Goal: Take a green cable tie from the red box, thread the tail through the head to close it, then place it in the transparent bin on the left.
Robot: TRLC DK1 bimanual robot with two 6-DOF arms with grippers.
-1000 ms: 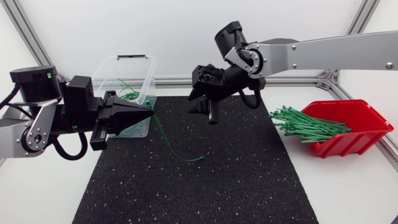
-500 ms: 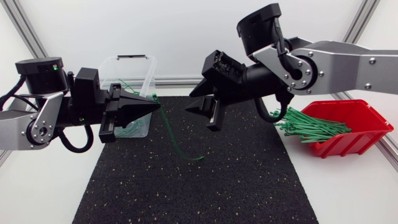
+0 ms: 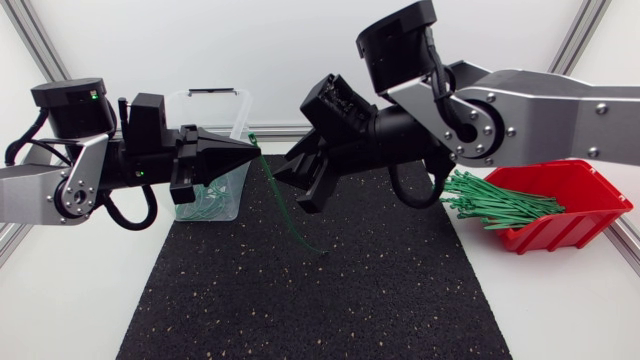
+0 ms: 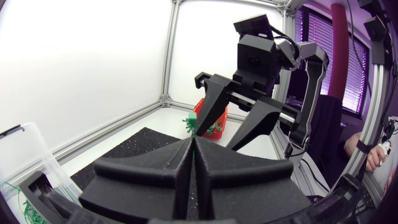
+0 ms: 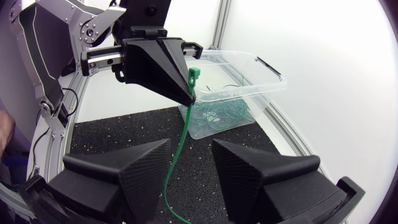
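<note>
Starting at the far left, the left arm comes in over the white surface [image 3: 60, 300], its left pincer [image 3: 252, 156] held level just in front of the transparent bin [image 3: 238, 112]. The bin stands at the back left corner of the black speckled mat [image 3: 300, 300], with several green ties [image 3: 205, 207] already lying in its bottom. The left pincer's fingers are pressed together on a green cable tie [image 3: 284, 205] close to its head. The left wrist view shows no gap between them, with the small square head poking out just past the tips. From there the strap hangs down in a loose curve, and its tail end rests on the mat.

Near the middle, the right arm reaches across from the right edge. Its right pincer [image 3: 292, 186] faces the left one, and the two are tip to tip, close but apart. Its fingers stand well apart – in the right wrist view the hanging strap passes down through the gap between them, not clamped.

Further right, the red box [image 3: 585, 215] sits tilted on the white surface just off the mat's edge, and a thick bundle of green ties [image 3: 495, 203] spills out of its open front toward the mat.
</note>
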